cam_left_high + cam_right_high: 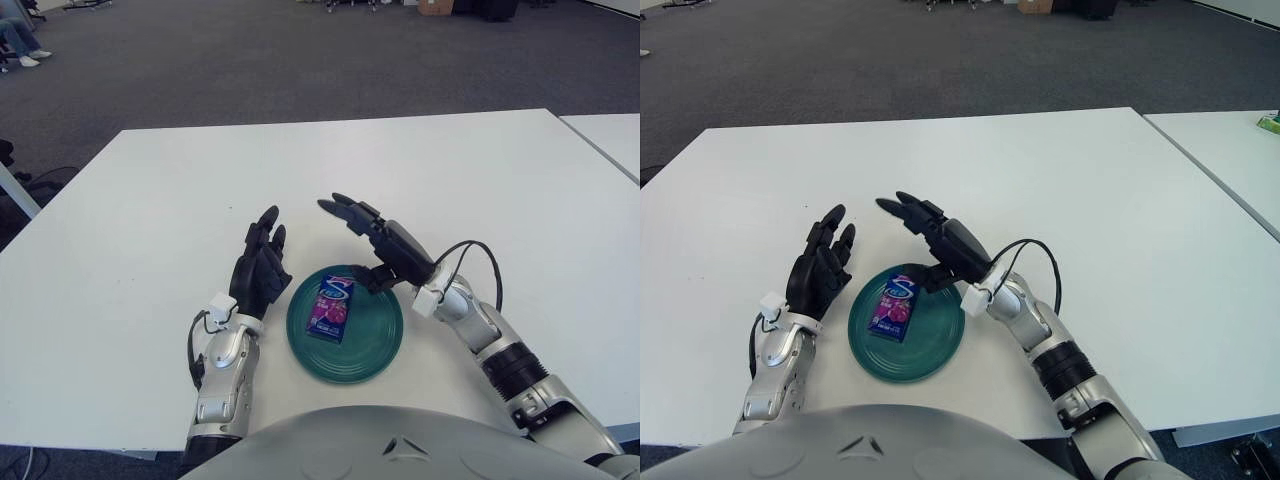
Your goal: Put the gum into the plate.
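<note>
Right robot hand (380,245) open, seemingly clear of gum (331,308).

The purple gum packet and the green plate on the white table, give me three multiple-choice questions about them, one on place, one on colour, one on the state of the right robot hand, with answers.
1. Where is the purple gum packet?
A. On the bare table beside the plate
B. Lying flat inside the round dark green plate
C. Held in the left robot hand

2. What colour is the table?
A. White
B. Brown
C. Black

3. What is the right robot hand doing?
A. Gripping the packet
B. Pressing flat on the plate
C. Open above the plate's far right edge, holding nothing

Answers:
1 B, the packet lies within the plate's rim.
2 A, the tabletop is plain white.
3 C, its fingers are spread and clear of the packet.

The left robot hand shows open, just left of the plate.
</note>
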Motion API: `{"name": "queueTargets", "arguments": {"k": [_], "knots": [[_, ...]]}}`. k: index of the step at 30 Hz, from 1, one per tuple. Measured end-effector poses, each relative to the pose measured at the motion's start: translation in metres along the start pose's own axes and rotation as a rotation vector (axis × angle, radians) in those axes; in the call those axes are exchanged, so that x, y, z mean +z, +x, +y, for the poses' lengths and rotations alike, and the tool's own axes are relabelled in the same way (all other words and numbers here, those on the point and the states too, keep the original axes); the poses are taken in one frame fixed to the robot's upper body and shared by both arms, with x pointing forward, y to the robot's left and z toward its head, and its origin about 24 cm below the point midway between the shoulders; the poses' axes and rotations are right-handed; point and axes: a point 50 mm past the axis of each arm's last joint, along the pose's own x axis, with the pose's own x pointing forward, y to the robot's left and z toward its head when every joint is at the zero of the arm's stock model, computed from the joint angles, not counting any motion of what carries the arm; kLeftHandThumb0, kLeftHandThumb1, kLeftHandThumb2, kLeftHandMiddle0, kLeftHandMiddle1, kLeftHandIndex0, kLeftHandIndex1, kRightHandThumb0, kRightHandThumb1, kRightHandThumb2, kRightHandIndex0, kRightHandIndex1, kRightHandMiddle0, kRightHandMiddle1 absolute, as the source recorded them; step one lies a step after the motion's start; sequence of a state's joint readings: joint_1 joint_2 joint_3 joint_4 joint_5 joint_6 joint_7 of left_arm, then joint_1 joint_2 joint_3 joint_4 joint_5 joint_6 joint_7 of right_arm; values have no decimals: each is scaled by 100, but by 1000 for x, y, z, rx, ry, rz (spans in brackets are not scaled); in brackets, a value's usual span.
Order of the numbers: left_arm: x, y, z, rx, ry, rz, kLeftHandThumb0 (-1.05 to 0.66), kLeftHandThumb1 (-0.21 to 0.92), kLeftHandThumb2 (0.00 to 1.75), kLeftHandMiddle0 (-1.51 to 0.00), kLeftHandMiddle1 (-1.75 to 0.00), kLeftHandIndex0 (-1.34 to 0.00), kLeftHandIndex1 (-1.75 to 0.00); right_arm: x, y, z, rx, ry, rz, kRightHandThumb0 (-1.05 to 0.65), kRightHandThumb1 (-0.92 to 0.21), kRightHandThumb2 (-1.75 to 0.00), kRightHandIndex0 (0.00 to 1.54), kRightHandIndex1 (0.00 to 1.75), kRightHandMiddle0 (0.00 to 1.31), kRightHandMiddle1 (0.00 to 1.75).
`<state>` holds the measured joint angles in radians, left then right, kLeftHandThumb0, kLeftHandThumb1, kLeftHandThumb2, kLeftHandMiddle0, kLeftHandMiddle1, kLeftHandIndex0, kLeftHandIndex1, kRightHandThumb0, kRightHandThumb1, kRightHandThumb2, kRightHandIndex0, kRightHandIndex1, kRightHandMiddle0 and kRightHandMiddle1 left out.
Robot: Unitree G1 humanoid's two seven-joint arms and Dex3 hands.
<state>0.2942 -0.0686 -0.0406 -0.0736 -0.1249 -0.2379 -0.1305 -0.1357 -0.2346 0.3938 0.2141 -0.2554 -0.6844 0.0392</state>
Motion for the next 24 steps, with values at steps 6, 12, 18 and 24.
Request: {"name": "queueTargets", "arguments": {"k": [6, 12, 18, 24], "knots": [[-1, -4, 0, 33, 23, 7, -105, 92, 107, -16, 0, 0, -39, -19, 1, -18, -153, 117, 200, -92, -92, -104, 7, 1, 1, 5], [-2, -6, 2, 48, 33, 12, -105, 92, 106, -15, 0, 0, -41, -29, -6, -27, -325, 335, 346, -88, -92, -103, 7, 1, 3, 6], [2, -6, 3, 54, 32, -3, -105, 92, 106, -14, 0, 0, -39, -35, -27, -27, -446, 455, 428, -85, -92, -100, 10, 0, 2, 15], [3, -7, 7, 66, 31, -3, -104, 92, 106, -12, 0, 0, -32, -44, -47, -26, -524, 490, 526, -83, -92, -98, 12, 0, 0, 24]]}}
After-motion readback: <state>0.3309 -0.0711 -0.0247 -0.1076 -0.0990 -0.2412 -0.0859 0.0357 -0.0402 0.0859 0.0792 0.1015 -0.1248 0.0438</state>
